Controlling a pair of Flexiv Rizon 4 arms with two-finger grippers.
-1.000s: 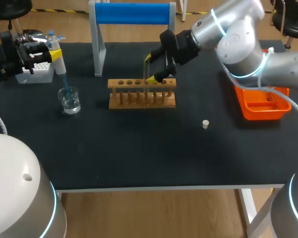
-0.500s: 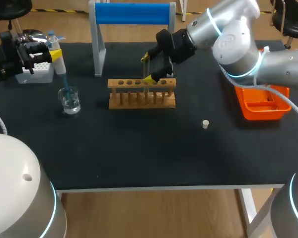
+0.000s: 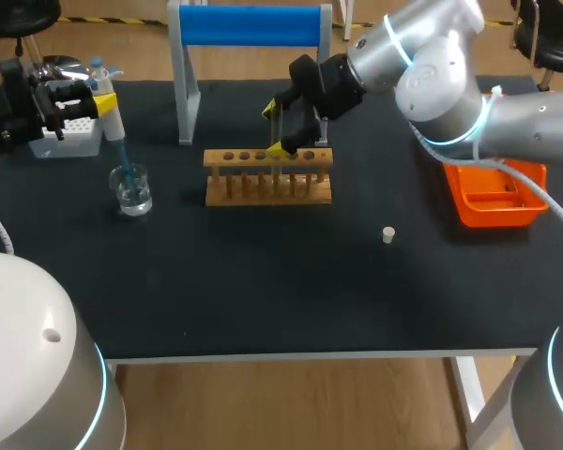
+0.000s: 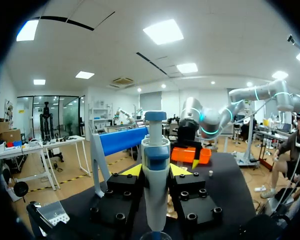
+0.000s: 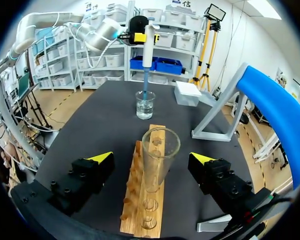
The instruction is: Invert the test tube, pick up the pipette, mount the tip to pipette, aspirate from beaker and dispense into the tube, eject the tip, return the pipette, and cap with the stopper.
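My left gripper [image 3: 84,101] is shut on the white and blue pipette [image 3: 110,117], whose blue tip dips into the glass beaker [image 3: 131,189] at the table's left. In the left wrist view the pipette [image 4: 155,190] stands upright between the yellow tips of that gripper [image 4: 156,171]. My right gripper [image 3: 277,127] hangs open over the wooden rack [image 3: 267,178]. In the right wrist view a clear test tube [image 5: 159,160] stands mouth-up in the rack [image 5: 132,200] between this gripper's [image 5: 150,158] fingers, touched by neither. A small white stopper [image 3: 388,234] lies on the mat right of the rack.
A white tip box [image 3: 70,131] sits behind the beaker at the back left. A stand with a blue bar [image 3: 249,26] rises behind the rack. An orange tray [image 3: 493,202] lies at the right under my right arm.
My right gripper has shifted slightly to the left above the rack, still open. The left arm and the pipette have not moved.
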